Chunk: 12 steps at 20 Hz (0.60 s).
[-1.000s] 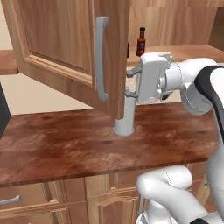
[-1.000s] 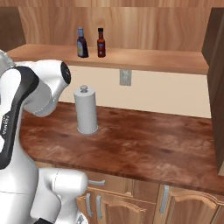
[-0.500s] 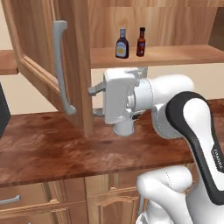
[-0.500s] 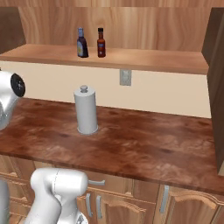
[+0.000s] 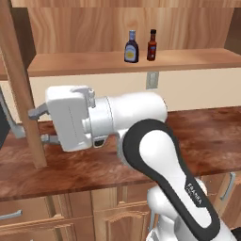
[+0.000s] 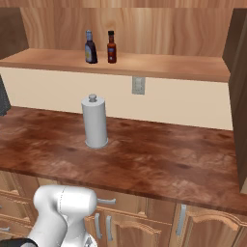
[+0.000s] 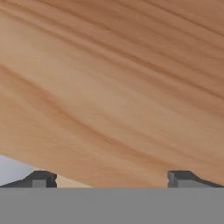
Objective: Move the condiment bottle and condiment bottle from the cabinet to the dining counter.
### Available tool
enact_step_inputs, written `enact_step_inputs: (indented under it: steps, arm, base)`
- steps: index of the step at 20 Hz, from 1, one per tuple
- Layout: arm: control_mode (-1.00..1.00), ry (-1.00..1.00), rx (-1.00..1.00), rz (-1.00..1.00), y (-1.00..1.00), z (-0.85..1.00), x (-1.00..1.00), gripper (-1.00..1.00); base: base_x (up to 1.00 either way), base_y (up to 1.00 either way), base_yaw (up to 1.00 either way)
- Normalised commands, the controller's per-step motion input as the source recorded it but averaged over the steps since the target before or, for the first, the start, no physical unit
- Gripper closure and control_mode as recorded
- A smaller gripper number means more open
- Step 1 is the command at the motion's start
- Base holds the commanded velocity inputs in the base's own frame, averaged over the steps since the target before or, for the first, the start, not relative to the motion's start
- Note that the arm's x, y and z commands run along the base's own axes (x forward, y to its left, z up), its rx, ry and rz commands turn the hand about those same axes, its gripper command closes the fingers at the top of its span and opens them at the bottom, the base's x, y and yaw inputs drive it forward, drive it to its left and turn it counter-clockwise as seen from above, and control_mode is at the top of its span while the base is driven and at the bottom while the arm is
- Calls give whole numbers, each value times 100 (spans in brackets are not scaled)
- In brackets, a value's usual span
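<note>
Cabinet open; door swung out at the left of the left base view, seen nearly edge-on. Gripper reaches left against that door's edge, one finger above and one below, jaws standing well apart. From here it looks as if they straddle the door edge or its grey handle, but I cannot tell whether they touch it.

Hand view: wood grain close up, the two dark fingertips wide apart at the bottom, nothing between them.

Both condiment bottles stand upright on the cabinet shelf, just beside each other, not touching. Dark blue condiment bottle with a pale label on the left; slimmer red condiment bottle with a black cap on the right. Same pair in the left base view: blue, red.

Below the shelf, a grey paper towel holder stands upright on the brown counter. Wall outlet behind it, under the shelf.
</note>
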Motion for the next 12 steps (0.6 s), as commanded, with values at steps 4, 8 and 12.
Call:
enact_step_inputs:
  steps: [4, 8, 12]
  arm:
    - [-100, -10, -10, -10, -36, 61, -9, -100]
    - [-100, -8, -19, -29, -100, 43, 7, -100]
    - [-100, -7, -24, -29, -100, 27, 34, -100]
  base:
    - [0, 0, 0]
    - [0, 0, 0]
    - [0, 0, 0]
